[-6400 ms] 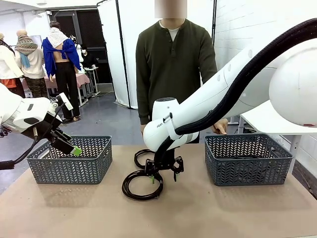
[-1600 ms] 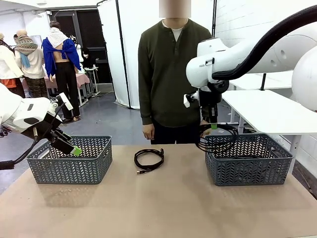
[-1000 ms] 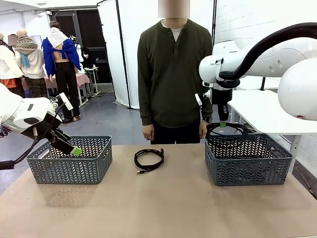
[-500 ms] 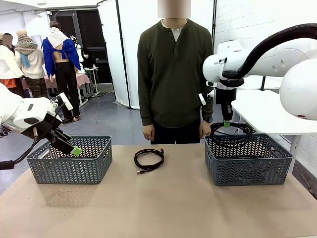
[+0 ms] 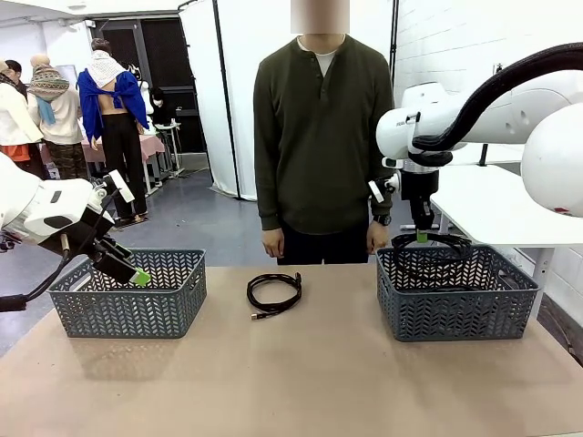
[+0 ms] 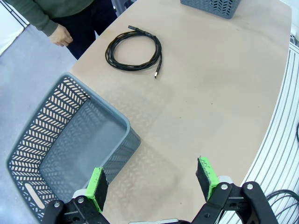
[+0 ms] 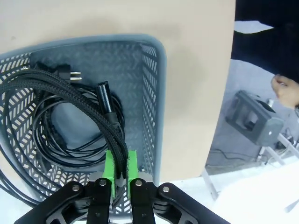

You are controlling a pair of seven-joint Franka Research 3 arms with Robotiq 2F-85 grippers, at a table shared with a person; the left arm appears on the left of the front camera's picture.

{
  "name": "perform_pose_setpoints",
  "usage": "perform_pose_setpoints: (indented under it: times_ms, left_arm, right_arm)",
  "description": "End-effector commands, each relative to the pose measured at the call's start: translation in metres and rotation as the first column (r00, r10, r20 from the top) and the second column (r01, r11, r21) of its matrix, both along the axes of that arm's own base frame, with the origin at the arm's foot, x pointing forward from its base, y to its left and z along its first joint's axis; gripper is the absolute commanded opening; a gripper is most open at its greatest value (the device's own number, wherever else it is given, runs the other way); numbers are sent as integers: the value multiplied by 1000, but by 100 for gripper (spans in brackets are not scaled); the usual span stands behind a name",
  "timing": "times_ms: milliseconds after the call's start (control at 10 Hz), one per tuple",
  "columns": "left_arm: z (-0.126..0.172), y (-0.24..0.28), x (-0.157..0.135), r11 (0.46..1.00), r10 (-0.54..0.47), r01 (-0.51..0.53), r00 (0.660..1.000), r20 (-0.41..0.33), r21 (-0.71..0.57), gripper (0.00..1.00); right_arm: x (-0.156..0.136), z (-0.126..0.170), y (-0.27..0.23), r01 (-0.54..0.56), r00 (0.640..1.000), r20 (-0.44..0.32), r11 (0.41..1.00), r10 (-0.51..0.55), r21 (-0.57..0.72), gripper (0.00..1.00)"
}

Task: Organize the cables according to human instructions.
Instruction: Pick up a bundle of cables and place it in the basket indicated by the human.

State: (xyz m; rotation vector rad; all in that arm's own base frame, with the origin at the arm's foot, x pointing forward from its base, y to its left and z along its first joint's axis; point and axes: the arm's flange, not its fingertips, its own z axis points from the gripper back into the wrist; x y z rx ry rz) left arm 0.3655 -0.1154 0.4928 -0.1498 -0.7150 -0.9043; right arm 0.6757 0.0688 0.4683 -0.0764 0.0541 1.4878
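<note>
The right gripper [image 7: 120, 164], pinched tight on a coiled braided black cable [image 7: 93, 112], hangs directly above the right-hand grey basket [image 5: 455, 305], the loop drooping level with its rim.

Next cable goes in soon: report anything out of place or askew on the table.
Nothing spilled or damaged. One coiled cable lies loose on the table between the left basket and right basket, unsorted. The right end effector holds a second cable over the right basket.
</note>
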Motion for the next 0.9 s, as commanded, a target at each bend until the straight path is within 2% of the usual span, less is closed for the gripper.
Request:
perform_pose_setpoints:
  times_ms: [0, 200, 300, 500, 800]
  left_arm:
    - [-1, 1, 2, 1000, -1, 1, 1000, 0, -15, 100]
    - [-1, 1, 2, 1000, -1, 1, 1000, 0, -15, 100]
    - [-1, 1, 2, 1000, -1, 1, 1000, 0, -15, 100]
    - [-1, 1, 2, 1000, -1, 1, 1000, 0, -15, 100]
    - [-1, 1, 2, 1000, -1, 1, 1000, 0, -15, 100]
  right_arm:
    - [-9, -3, -5, -33, 999, 24, 999, 33, 14, 0]
    - [-11, -4, -6, -38, 999, 15, 999, 38, 12, 0]
    - [-13, -5, -6, -53, 998, 16, 998, 53, 17, 3]
    - [-14, -6, -8, -43, 999, -15, 999, 43, 25, 43]
    - [-15, -1, -9, -39, 999, -12, 998, 40, 43, 100]
